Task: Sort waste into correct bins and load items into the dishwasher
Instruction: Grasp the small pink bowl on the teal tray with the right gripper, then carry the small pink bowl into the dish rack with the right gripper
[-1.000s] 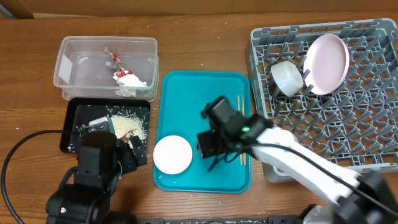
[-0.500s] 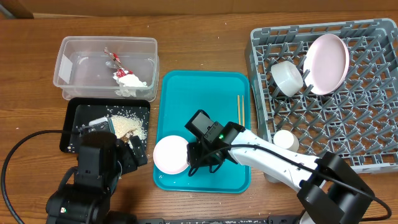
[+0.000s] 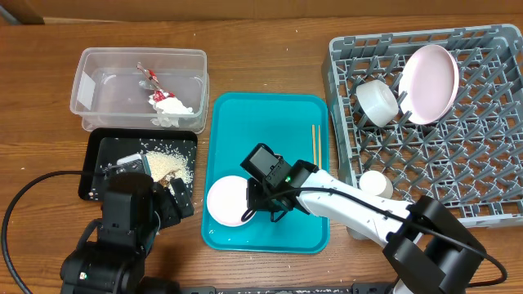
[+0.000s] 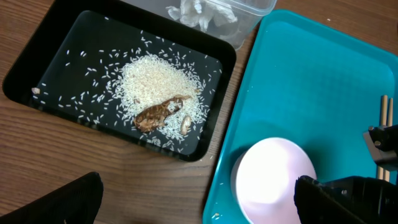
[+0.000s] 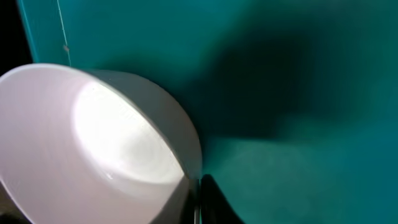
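Note:
A white bowl (image 3: 227, 201) sits at the front left of the teal tray (image 3: 270, 122). My right gripper (image 3: 252, 198) is shut on the bowl's right rim. In the right wrist view the bowl (image 5: 93, 137) fills the left, its rim pinched at my right gripper (image 5: 198, 200). Two chopsticks (image 3: 314, 147) lie along the tray's right side. My left gripper (image 4: 198, 208) hangs open near the front right corner of the black tray (image 4: 37, 56), holding nothing. The grey dish rack (image 3: 482, 175) holds a pink plate (image 3: 431, 82), a white bowl (image 3: 377, 102) and a small cup (image 3: 372, 183).
The clear tub (image 3: 98, 90) at the back left holds a white napkin (image 3: 172, 106) and a red wrapper (image 3: 149, 77). The black tray (image 3: 98, 155) holds rice (image 4: 155, 81) and brown scraps (image 4: 155, 114). A black cable (image 3: 24, 204) loops at the front left.
My right gripper came down to the white bowl and closed on its rim. The bowl shifted slightly. The left arm stayed still.

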Robot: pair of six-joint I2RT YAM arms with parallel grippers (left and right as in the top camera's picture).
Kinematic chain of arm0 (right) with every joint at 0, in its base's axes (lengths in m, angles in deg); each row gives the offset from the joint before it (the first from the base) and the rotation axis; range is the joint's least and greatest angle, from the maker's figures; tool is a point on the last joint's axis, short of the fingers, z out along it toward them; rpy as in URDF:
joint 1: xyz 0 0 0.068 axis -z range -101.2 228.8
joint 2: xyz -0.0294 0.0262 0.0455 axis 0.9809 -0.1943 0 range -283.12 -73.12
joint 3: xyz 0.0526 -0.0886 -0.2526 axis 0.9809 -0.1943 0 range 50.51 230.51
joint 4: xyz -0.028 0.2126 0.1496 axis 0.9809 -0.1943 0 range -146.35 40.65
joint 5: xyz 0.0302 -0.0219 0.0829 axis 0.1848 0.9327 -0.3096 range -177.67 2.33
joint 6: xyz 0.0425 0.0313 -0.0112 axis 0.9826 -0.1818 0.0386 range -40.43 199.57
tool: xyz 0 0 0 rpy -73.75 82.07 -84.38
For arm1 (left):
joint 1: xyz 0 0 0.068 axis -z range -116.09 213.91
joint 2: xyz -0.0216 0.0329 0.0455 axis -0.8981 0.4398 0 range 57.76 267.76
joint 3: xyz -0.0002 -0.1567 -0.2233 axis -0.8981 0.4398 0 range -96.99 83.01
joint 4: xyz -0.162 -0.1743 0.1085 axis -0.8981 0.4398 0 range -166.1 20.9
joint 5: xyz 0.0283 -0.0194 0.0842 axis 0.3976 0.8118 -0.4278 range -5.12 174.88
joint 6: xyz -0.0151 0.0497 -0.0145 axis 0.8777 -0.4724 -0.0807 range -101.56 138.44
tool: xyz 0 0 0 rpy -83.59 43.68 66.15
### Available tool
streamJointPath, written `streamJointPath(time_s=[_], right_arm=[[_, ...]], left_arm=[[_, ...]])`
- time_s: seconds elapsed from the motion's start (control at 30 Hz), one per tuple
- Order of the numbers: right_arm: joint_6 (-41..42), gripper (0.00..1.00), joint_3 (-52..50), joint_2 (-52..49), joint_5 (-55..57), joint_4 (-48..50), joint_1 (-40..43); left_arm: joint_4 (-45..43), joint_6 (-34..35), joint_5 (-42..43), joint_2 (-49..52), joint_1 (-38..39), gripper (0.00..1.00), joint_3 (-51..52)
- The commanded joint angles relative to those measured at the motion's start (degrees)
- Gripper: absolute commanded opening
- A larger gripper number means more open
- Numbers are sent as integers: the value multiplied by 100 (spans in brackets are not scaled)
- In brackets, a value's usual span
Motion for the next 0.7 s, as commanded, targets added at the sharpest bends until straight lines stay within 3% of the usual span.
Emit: streamJointPath(time_s=[0.0, 0.17, 0.3, 0.5, 0.67], right_arm=[[39, 4, 20, 101, 205, 15, 39], [4, 4, 20, 313, 431, -35, 44], [-4, 4, 258, 643, 1670, -984, 116], [52, 4, 815, 1668, 4833, -2629, 122], [37, 4, 846, 2627, 7399, -2955, 125]], left_arm=[[-20, 101, -116, -39, 35, 100, 7], [-20, 101, -116, -39, 35, 100, 7], [-20, 101, -116, -39, 35, 100, 7], [-17, 101, -116, -39, 35, 100, 7], [-20, 101, -116, -39, 35, 100, 7]])
